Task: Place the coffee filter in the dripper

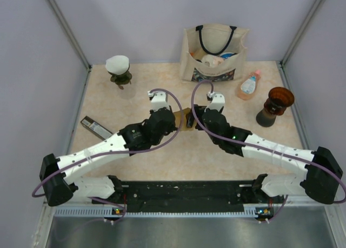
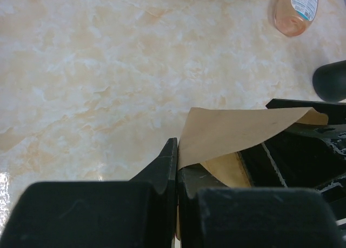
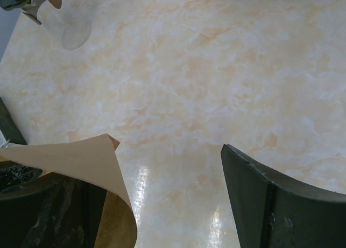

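Two things look likely to spoil this. The coffee filter (image 1: 181, 120) is thin brown paper, and it spans both sets of fingers at once, so any pull apart could tear or crease it. The left fingers (image 1: 174, 121) are clamped flat shut on one corner of it. The right fingers (image 1: 192, 118) stand wide open, with the far edge of the sheet curling into their gap. It lies against one finger, and the other finger is well apart from it. If those fingers close from there, I'd guess they could catch both plies and leave the cone flat, or catch only the curled lip and lose it.

The paper is matte and soft-edged, folded to a wedge, with a paler outer face and a darker inside where it bows open. It looks light enough to flop or slide out of a narrow pinch. The fingers are hard black plastic with straight, blunt tips. Beneath them the tabletop (image 1: 135, 96) is glossy, a cream marble pattern that throws back glare, so a dropped filter would lie flat and be awkward to pick up.

The amber dripper (image 1: 277, 103), a translucent funnel on a dark base, stands well away beyond the right fingers, not yet reached. Its mouth looks narrow enough that a filter left unopened might snag on the rim.
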### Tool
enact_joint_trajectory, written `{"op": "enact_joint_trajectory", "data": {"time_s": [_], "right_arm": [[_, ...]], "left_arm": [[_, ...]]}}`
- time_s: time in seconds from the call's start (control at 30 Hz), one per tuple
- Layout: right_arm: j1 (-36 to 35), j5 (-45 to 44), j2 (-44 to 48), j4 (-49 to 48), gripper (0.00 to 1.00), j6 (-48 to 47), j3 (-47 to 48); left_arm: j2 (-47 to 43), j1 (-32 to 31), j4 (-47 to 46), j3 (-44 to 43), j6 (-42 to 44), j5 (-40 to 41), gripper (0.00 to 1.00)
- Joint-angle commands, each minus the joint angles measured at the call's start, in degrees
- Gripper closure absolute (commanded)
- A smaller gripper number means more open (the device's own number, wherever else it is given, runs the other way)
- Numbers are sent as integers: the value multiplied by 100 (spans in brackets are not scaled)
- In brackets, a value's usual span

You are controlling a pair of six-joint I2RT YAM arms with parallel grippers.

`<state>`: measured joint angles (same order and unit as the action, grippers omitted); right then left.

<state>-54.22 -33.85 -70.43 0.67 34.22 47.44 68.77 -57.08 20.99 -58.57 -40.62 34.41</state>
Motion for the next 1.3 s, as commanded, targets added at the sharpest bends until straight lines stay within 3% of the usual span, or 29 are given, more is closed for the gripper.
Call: {"op": "enact_joint_trajectory", "data": {"time_s": [0.0, 0.2, 0.37, 0.57, 0.6, 0.7, 0.83, 0.93, 1.0, 1.1, 1.27], "right_arm": [[95, 649, 319, -286, 20, -91, -42], [95, 1608, 364, -392, 31, 217, -86], [104, 1382, 232, -524, 46, 287, -147], [96, 907, 179, -331, 90, 173, -16], [104, 880, 214, -200, 98, 112, 37], [165, 871, 311, 396, 100, -29, 282], [866, 1405, 504, 1706, 100, -3, 757], [1710, 2178, 697, 2576, 100, -152, 1213], [2307, 2680, 785, 3209, 100, -379, 1687], [3090, 2681, 821, 4175, 100, -696, 2513], [5293, 3548, 550, 5302, 100, -1311, 3744]], "left_arm": [[-13, 4, -245, -102, -77, 206, 100], [128, -5, -315, -120, -306, 268, 100], [40, -5, -517, -24, -455, 162, 100], [-74, -5, -508, 91, -535, 276, 100], [-92, -5, -491, 100, -508, 294, 97], [-127, -5, -404, 74, -368, 31, 73], [-486, 4, -648, 231, 18, -785, 26], [-969, 4, -1017, 477, 265, -1322, 1], [-1216, 21, -1062, 556, 300, -1332, 1], [-1401, 179, -948, 662, 292, -1236, 1], [-1419, 951, -991, 899, 169, -1927, 1]]}}
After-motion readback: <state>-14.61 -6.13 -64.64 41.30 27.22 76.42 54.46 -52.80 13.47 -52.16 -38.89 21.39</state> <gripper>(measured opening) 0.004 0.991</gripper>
